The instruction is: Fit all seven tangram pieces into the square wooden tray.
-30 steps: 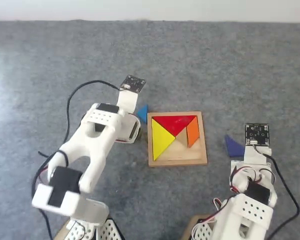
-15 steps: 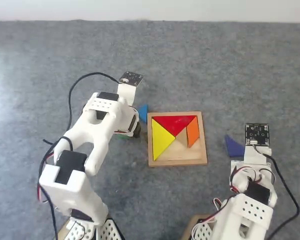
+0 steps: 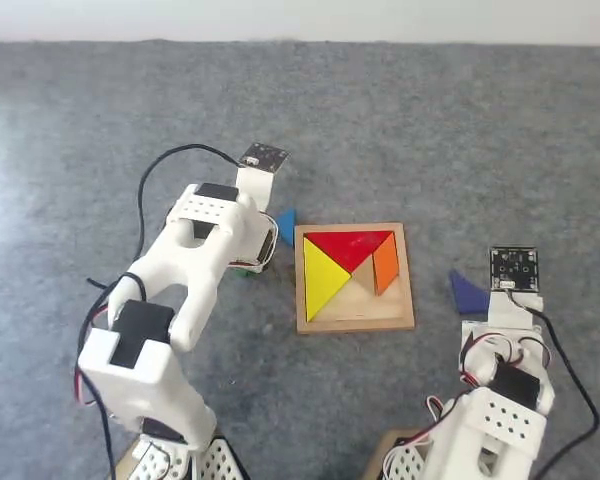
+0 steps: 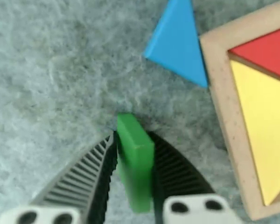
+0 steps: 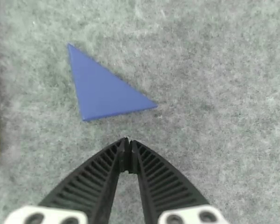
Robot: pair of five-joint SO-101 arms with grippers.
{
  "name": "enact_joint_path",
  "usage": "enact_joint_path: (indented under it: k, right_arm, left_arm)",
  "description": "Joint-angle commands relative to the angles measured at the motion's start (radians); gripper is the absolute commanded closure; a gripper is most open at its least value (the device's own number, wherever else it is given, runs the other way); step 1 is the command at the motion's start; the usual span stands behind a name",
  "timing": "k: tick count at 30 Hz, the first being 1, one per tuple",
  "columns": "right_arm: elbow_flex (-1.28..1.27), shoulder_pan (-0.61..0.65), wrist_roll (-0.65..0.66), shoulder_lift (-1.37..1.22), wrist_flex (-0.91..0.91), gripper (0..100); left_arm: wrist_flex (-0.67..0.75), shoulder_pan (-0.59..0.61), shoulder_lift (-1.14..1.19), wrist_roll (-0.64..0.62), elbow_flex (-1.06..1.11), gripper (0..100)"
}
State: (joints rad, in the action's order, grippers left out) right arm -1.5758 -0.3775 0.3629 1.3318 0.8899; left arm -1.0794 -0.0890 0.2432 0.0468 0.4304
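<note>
- Grey felt-like table cover lies under everything.
- The green piece is held on edge, clamped in the left gripper, just beside the wooden tray; the tray's open space lies to that arm's right.
- The right gripper, fingers together, sits just in front of the dark blue triangle.

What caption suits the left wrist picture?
Left tool grips a green piece near the blue triangle and wooden tray.
</note>
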Motion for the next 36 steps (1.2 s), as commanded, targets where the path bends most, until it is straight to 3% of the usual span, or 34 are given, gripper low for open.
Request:
enact_joint_path:
  k: [1, 7, 13, 18, 26, 36]
  right_arm:
    - [0.023, 0.024, 0.014, 0.013, -0.024, 99.0]
    - [0.021, 0.038, 0.014, 0.013, -0.022, 99.0]
    - [0.021, 0.033, 0.014, 0.013, -0.022, 99.0]
    - [0.032, -0.054, 0.006, 0.013, -0.038, 99.0]
    - [0.029, -0.039, 0.006, 0.013, -0.039, 99.0]
    - [0.029, -0.042, 0.008, 0.013, -0.039, 99.0]
  left_arm:
    - [-0.006, 0.018, -0.069, 0.014, -0.025, 99]
    - [-0.026, -0.052, -0.296, 0.012, 0.045, 99]
    - [-0.095, -0.370, -0.506, 0.005, 0.059, 99]
    - [0.023, -0.562, -0.450, 0.005, 0.093, 99]
    - [0.187, -0.601, -0.233, 0.012, 0.119, 99]
    - [0.187, -0.614, -0.176, 0.051, 0.127, 99]
